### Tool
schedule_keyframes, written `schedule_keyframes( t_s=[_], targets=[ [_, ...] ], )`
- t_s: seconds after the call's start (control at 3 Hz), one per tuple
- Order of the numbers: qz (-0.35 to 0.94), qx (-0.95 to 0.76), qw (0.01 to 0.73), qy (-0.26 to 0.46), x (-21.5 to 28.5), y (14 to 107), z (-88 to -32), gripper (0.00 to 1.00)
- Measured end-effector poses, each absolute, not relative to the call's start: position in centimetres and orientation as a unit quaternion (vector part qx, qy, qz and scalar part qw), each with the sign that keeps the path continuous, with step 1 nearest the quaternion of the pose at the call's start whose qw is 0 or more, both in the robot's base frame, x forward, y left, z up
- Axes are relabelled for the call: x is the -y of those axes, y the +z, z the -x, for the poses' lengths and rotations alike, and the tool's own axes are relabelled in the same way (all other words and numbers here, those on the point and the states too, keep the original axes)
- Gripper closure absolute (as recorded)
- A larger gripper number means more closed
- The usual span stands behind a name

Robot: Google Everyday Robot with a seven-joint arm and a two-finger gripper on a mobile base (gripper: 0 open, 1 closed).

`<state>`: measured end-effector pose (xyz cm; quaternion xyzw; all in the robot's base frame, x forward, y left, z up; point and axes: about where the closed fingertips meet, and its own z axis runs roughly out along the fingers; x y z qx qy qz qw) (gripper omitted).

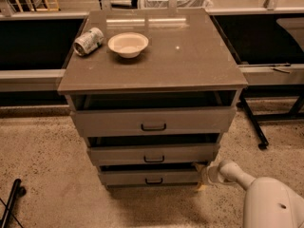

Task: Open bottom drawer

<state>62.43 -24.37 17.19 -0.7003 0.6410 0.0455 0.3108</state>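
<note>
The gripper (201, 175) is seen low beneath the desk's (190, 65) front right corner, set against the right end of the bottom drawer (123, 177); it stands mostly open, though whether its width is changing cannot be told. The opening step is judged still to come: a steady pull outward past the front edge is needed next.

Pincer (203, 175): we see it low down, right by the right end of the bottom drawer (142, 177), near the floor.
Arm (259, 196): white, and we see it reaching in from the lower right corner.
Bottom drawer: we find its front the slimmest of the three, with a small dark handle (153, 180) at its centre and a dark gap above it.
Middle drawer (190, 153): we see a similar dark gap above it.
Top drawer (109, 121): the tallest front.
Tabletop (190, 56): we count a pale bowl (128, 44) and, just left of it, a can (88, 41) lying on its side.
</note>
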Motion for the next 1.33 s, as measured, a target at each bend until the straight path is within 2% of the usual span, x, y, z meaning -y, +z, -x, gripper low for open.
schedule_keyframes(
  t_s=[0.33, 0.67, 1.33],
  targets=[
    [0.706, -0.639, 0.298, 0.059, 24.2, 16.8, -61.9, 0.49],
    [0.707, -0.636, 0.297, 0.086, 23.9, 16.8, -60.5, 0.55],
    [0.706, -0.636, 0.296, 0.098, 24.0, 17.4, -59.9, 0.47]
  ],
)
